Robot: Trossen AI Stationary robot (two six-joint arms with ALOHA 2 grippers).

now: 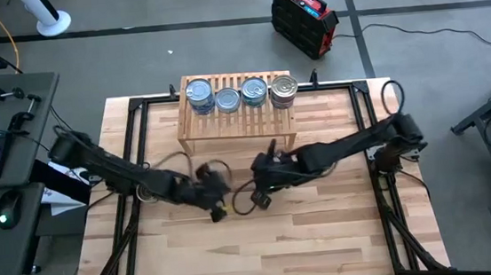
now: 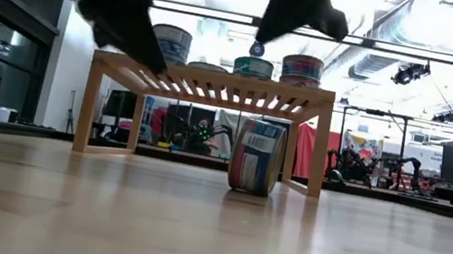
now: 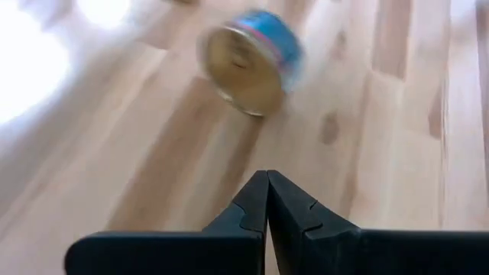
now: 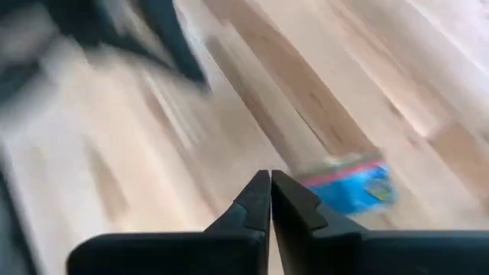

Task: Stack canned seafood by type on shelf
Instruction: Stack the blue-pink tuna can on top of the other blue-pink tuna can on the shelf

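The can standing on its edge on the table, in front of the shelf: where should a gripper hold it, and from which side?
The tin on its edge stands with its flat faces vertical. Probably best: come from straight above and close the fingers on the two flat faces, since the curved rim would let it roll. Both the left gripper and the right gripper are shut.

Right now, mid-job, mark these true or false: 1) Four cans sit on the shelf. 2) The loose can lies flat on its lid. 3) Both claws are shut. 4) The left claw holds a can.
1) True: four cans sit in a row on the shelf.
2) False: the loose can stands on its edge on the table.
3) True: the left claw and the right claw are both shut.
4) False: the left claw is empty; the loose can lies apart from it.
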